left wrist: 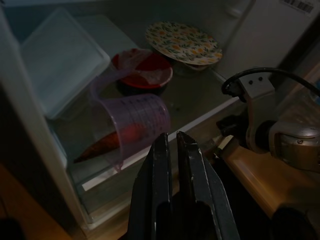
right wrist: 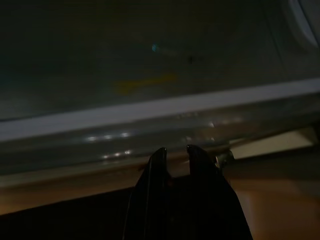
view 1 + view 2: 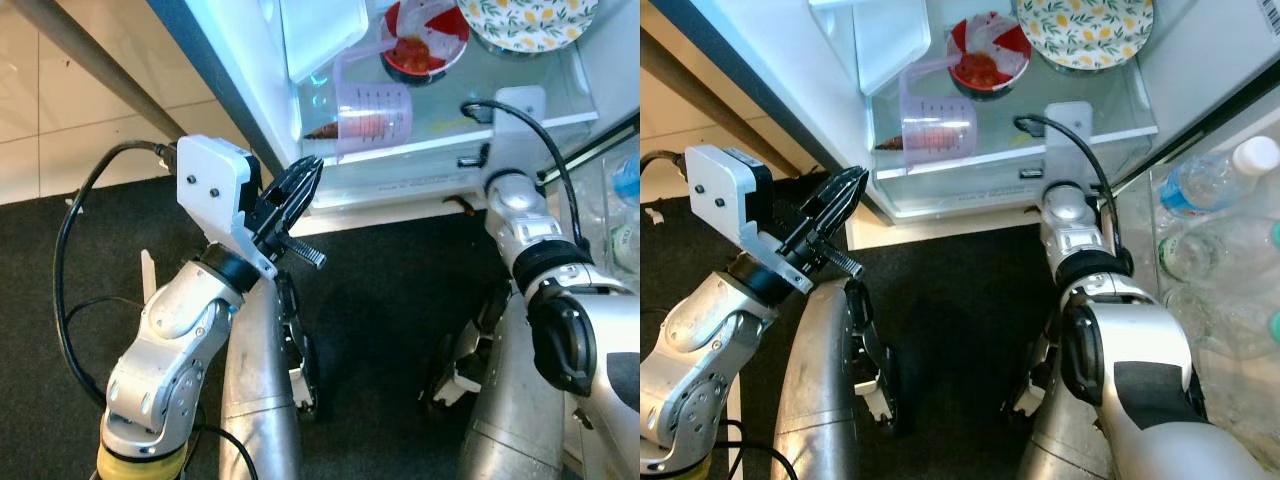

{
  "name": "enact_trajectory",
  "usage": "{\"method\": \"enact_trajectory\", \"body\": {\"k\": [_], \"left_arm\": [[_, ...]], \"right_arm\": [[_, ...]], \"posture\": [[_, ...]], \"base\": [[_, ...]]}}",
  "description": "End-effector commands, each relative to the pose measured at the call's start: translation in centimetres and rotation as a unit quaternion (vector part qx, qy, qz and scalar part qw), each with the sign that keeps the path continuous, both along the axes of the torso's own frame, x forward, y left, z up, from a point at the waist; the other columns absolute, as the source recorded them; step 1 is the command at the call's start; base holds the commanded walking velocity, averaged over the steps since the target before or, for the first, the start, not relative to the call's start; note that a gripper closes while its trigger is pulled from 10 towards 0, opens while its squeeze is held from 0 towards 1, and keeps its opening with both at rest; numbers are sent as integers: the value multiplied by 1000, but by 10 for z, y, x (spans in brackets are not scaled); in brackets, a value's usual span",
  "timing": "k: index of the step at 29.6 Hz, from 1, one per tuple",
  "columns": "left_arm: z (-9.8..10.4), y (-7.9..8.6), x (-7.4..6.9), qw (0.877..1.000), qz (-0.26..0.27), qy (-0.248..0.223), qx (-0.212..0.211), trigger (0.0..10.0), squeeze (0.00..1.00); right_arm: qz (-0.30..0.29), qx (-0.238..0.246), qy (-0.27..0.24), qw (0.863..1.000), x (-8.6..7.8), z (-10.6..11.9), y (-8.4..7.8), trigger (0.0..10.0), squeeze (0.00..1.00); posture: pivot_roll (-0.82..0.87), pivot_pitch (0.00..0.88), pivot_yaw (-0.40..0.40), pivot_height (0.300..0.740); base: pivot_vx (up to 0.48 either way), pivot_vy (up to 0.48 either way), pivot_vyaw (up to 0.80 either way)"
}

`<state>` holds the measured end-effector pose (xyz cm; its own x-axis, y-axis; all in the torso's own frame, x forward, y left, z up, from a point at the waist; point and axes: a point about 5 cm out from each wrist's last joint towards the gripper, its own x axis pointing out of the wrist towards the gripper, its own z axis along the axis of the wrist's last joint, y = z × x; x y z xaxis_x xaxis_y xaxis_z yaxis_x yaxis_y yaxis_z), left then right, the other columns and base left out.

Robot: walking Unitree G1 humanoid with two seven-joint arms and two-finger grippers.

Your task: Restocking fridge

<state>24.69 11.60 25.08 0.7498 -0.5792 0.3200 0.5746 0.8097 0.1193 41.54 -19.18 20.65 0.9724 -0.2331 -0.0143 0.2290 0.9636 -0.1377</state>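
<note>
A: Looking into the open fridge (image 3: 250,90) first, and finding what on its glass shelf (image 3: 500,92)?

B: Counting one purple measuring cup (image 3: 375,118), lying on its side near the front edge. Behind it, counting one red bowl (image 3: 425,42) holding something red under loose film, one flowered plate (image 3: 530,20) beside the bowl toward the right, and one white tub (image 3: 320,35) on the left. Also spotting one orange-brown root (image 1: 100,147), a carrot by the look, at the cup's mouth; failing to tell whether inside the cup or just behind it.

A: Carrying anything in?

B: Carrying nothing. Holding the left hand (image 3: 310,168) raised just before the shelf's left front corner, fingers nearly together, gripping nothing. Moving the right hand (image 2: 175,150) low at the shelf's front lip, fingers narrow as well, with a slim gap and nothing in it.

A: Judging the step how, then?

B: Judging it as a move under way with the right hand: standing at the fridge with nothing in either hand. Probably needing a next item fetched, with the fingers spreading wide before any grasp. Also minding the tipped cup so near the edge, or righting it to make room.

A: Counting anything in the door?

B: Seeing clear bottles (image 3: 1210,185) in the door rack on the right, one white-capped with a blue label. Finding the others too crowded for a sure count.
</note>
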Motion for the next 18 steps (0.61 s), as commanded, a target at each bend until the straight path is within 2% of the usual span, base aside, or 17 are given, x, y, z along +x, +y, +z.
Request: {"method": "enact_trajectory", "body": {"k": [1,3,4,5,8,9,10,11,13,16,18], "left_arm": [[-6,-2,-3,1000,-5,6,-1,10000,0],[-6,-2,-3,1000,-5,6,-1,10000,0],[-7,0,1,1000,0,7,-6,10000,0],[-7,0,1,1000,0,7,-6,10000,0],[-26,5,11,1000,16,23,-9,10000,0],[-26,5,11,1000,16,23,-9,10000,0],[-35,7,11,999,21,34,-3,10000,0],[-35,7,11,999,21,34,-3,10000,0],[-57,14,11,998,36,59,8,10000,0],[-65,17,12,997,42,69,13,10000,0],[-90,25,9,993,58,101,24,10000,0]], "right_arm": [[-2,8,15,1000,-3,-14,1,10000,0],[-2,8,15,1000,-3,-14,1,10000,0],[3,16,22,1000,-8,-27,-3,10000,0],[3,16,22,1000,-8,-27,-3,10000,0],[36,67,40,996,-24,-68,0,10000,0],[36,67,40,996,-24,-68,0,10000,0],[60,75,42,994,-27,-76,8,10000,0],[60,75,42,994,-27,-76,8,10000,0],[129,80,41,988,-33,-89,28,10000,0],[155,78,40,984,-36,-92,35,10000,0],[204,107,23,973,-40,-96,45,10000,0]], "posture": [[290,660,53,365],[290,660,53,365],[251,611,34,365],[251,611,34,365],[214,571,10,365],[214,571,10,365],[205,552,2,365],[205,552,2,365],[185,523,-5,365],[182,520,-6,365],[174,488,-10,365]], "base": [[0,0,0],[0,0,0],[0,0,0],[0,0,0],[0,0,0],[0,0,0],[0,0,0],[0,0,0],[0,0,0],[0,0,0],[0,0,0]]}}
